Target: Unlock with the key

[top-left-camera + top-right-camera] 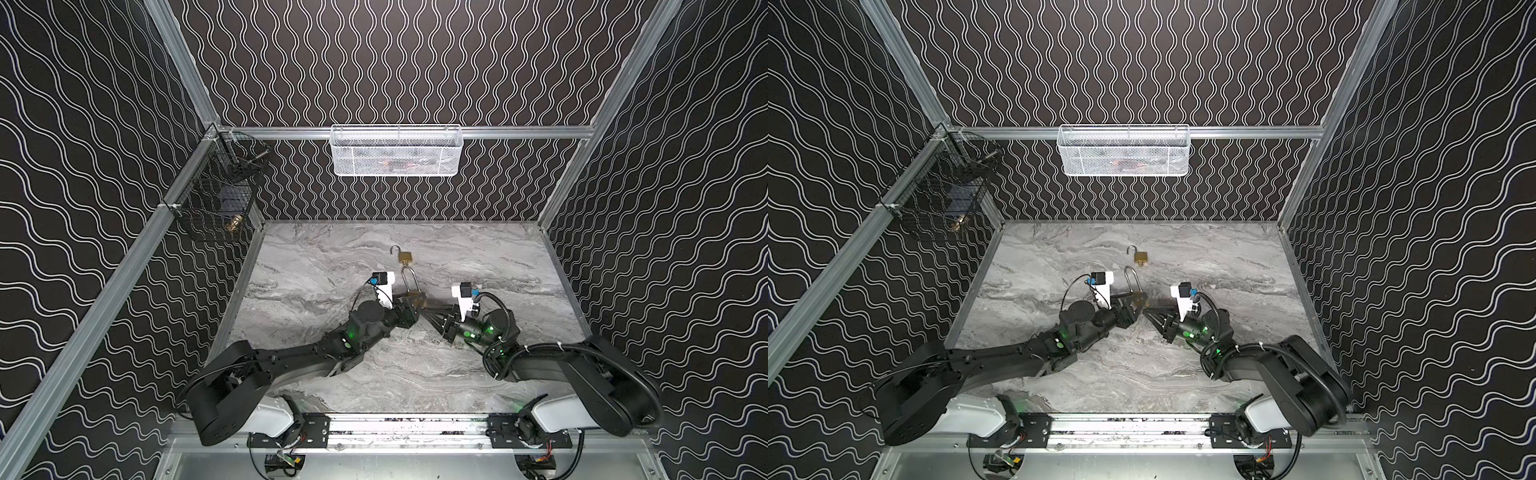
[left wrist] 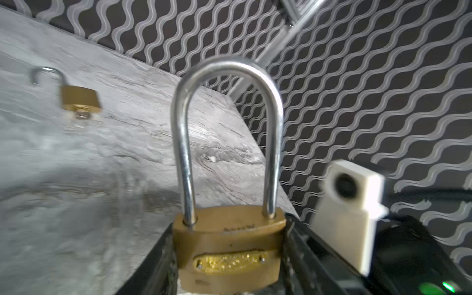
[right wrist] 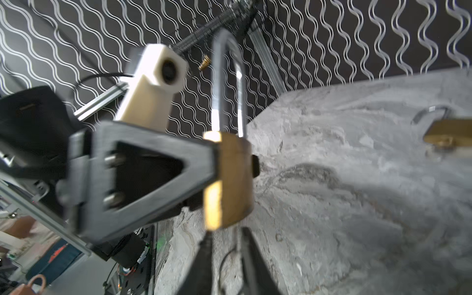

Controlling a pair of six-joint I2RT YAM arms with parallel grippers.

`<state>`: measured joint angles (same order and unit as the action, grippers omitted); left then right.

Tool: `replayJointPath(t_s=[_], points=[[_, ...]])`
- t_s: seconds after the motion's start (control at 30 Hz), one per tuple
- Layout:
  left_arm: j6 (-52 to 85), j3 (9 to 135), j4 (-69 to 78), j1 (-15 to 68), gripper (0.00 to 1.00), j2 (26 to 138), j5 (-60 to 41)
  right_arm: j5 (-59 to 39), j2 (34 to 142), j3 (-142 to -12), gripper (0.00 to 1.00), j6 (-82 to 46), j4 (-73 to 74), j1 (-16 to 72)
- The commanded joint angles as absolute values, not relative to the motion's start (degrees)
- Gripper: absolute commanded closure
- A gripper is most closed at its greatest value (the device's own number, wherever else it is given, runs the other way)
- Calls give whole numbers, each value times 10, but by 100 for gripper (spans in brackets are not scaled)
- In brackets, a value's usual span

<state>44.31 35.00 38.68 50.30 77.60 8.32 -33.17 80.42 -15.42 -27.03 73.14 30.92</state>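
1. Grey marble-patterned tabletop point(image 1: 332, 270): both arms meet near its middle.
2. Left gripper point(image 1: 415, 300) clamps the long-shackled brass padlock point(image 2: 229, 245) by its sides, shackle closed (faceplate lettering too blurred to read).
3. Right gripper point(image 3: 226, 242): fingers narrowly parted, empty, just beneath that padlock's base.
4. Small brass padlock point(image 1: 406, 257) lies behind, shackle open; the key cannot be made out.

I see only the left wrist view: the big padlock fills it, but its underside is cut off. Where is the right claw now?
Observer: The right claw is at the big padlock, at the body end opposite the shackle, with its fingers apart.
Operator: Does anything hang on the walls outside my frame?
Observer: A white mesh basket hangs on the back rail.
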Motion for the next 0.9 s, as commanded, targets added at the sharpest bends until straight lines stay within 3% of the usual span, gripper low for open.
replayJointPath(t_s=[0.0,0.03,0.17,0.27,0.4,0.67,0.87], points=[[401,374,299,479,100,743,94,-289,768,-146,49,-223,688,308],[388,377,272,466,100,733,87,-277,753,-140,42,-216,681,308],[332,353,256,422,100,699,28,-220,690,-123,30,-191,634,308],[276,338,290,403,100,688,-113,-201,680,-134,26,-183,588,307],[227,360,265,404,100,696,-261,-225,712,-133,22,-197,639,306],[185,375,162,420,100,678,-217,-251,696,-140,11,-235,678,300],[153,388,116,449,100,674,-168,-228,672,-280,9,-206,447,300]])
